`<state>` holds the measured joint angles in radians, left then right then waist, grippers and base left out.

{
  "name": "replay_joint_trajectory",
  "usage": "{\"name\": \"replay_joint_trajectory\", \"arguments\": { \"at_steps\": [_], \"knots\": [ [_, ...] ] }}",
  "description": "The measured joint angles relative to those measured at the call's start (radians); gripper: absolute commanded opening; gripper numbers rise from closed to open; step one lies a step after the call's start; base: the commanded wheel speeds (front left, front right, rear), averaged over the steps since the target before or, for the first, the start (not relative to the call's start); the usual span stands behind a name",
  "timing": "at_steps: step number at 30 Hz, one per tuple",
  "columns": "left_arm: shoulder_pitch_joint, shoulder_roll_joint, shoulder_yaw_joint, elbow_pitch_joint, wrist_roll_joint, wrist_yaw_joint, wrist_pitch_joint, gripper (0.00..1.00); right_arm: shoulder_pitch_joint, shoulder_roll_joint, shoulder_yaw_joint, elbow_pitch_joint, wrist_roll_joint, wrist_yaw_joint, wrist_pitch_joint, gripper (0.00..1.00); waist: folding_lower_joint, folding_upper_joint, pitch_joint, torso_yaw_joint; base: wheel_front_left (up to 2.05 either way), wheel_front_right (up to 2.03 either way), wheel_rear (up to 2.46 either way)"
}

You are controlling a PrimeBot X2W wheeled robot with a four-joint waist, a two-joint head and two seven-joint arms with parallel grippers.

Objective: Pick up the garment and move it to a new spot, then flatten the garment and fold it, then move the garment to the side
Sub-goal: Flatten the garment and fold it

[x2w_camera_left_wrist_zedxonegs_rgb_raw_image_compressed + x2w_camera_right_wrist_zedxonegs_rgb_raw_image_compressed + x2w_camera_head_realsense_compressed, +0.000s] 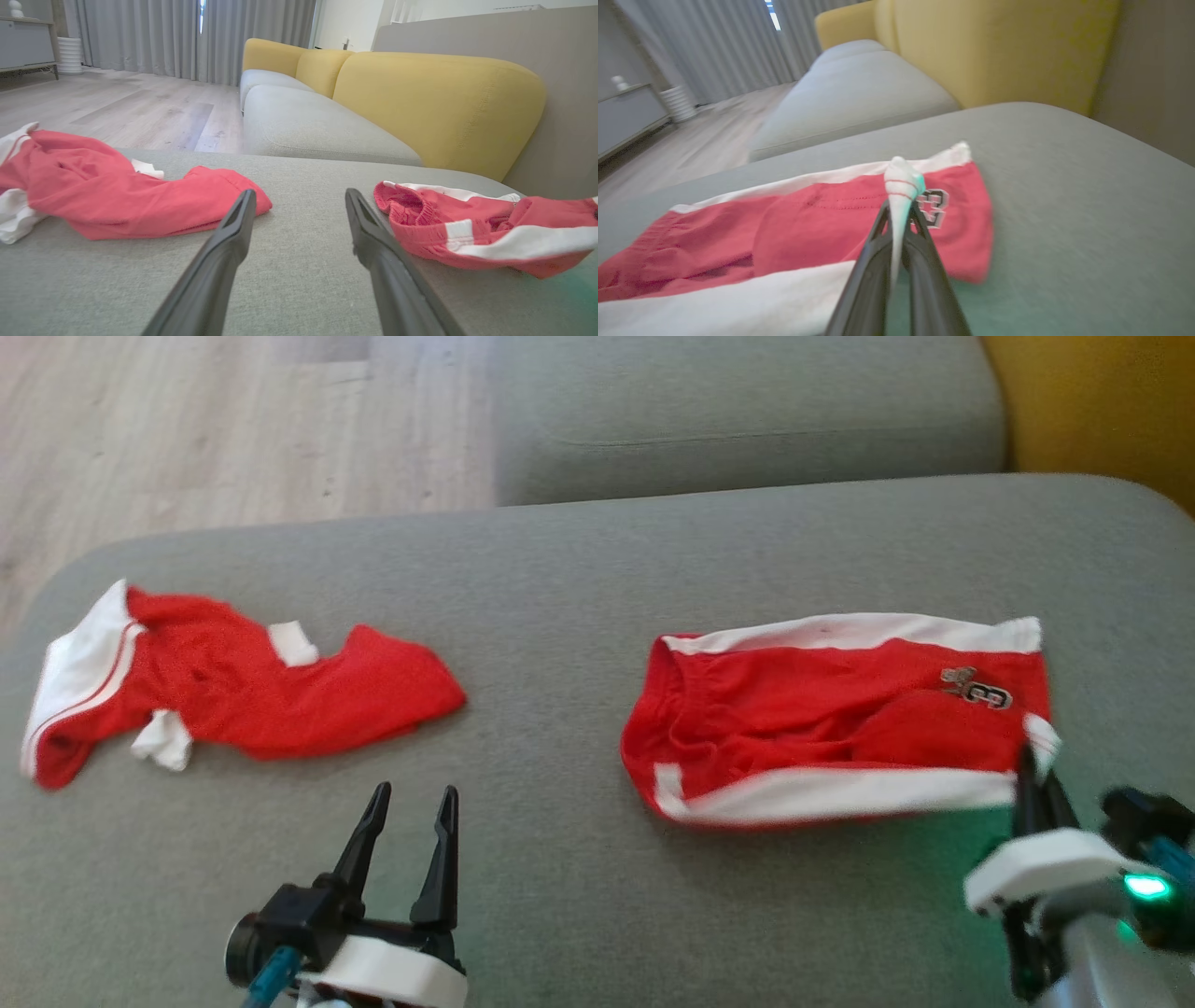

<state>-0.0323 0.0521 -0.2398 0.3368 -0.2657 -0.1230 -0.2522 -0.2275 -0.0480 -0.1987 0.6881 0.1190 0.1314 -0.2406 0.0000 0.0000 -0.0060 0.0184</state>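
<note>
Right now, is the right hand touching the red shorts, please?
Touching: in the right wrist view the right hand pinches a white corner of the red shorts.

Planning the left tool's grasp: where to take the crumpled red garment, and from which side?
Protruding end of the crumpled red garment, ahead of the left tool, from the near side: that tongue lies flat and free; the other end bunches with white trim.
</note>
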Motion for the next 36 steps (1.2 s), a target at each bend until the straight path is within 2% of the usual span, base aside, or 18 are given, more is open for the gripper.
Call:
{"name": "replay_joint_trajectory", "arguments": {
  "at_steps": [1,2,3,4,9,12,19,23,29,36],
  "knots": [
    [0.000,0.000,0.000,-0.001,0.000,0.000,0.000,1.00,0.006,0.000,-0.024,0.008,-0.002,0.000,0.000,0.00,0.0000,0.0000,0.000,-0.010,0.00,0.00,0.00],
    [0.000,0.000,0.000,-0.002,0.000,0.000,0.000,1.00,0.013,0.000,-0.043,0.015,-0.011,0.000,0.000,0.24,0.0000,0.0000,0.001,-0.019,0.00,0.00,0.00],
    [0.000,0.000,-0.001,-0.003,0.000,0.000,0.000,1.00,0.018,0.000,-0.053,0.026,-0.017,0.000,0.000,0.71,0.0000,0.0000,0.001,-0.026,0.00,0.00,0.00],
    [-0.001,0.000,-0.001,-0.004,0.000,0.001,0.000,1.00,0.020,0.000,-0.059,0.038,-0.018,0.000,0.000,1.00,0.0000,0.0000,0.003,-0.033,0.00,0.00,0.00],
    [-0.002,0.000,-0.003,-0.003,0.000,0.001,0.000,1.00,0.019,0.001,-0.085,0.080,-0.024,0.000,0.000,1.00,0.0001,0.0000,0.007,-0.046,0.00,0.00,0.00],
    [-0.002,0.000,-0.003,-0.003,0.000,0.000,0.000,1.00,0.016,0.002,-0.052,0.061,-0.026,0.000,-0.003,1.00,0.0000,0.0000,0.004,-0.045,0.00,0.00,0.00],
    [-0.002,0.000,0.007,-0.021,0.003,0.000,0.000,1.00,0.030,0.002,0.119,-0.230,-0.069,0.000,-0.010,1.00,0.0000,0.0000,-0.007,-0.043,0.00,0.00,0.00],
    [-0.002,0.000,0.007,-0.023,0.003,0.000,0.000,1.00,0.082,0.002,0.166,-0.302,-0.105,0.000,-0.011,1.00,0.0000,0.0000,-0.014,-0.041,0.00,0.00,0.00],
    [-0.002,0.000,0.005,-0.026,0.012,-0.001,0.000,1.00,0.215,0.002,0.232,-0.302,-0.114,0.000,-0.010,1.00,0.0000,0.0000,-0.026,-0.028,0.00,0.00,0.00],
    [-0.001,0.000,-0.003,-0.021,0.021,-0.002,0.000,1.00,0.238,0.002,0.256,-0.306,-0.093,0.000,-0.010,1.00,0.0000,0.0000,-0.022,-0.027,0.00,0.00,0.00]
  ]
}}
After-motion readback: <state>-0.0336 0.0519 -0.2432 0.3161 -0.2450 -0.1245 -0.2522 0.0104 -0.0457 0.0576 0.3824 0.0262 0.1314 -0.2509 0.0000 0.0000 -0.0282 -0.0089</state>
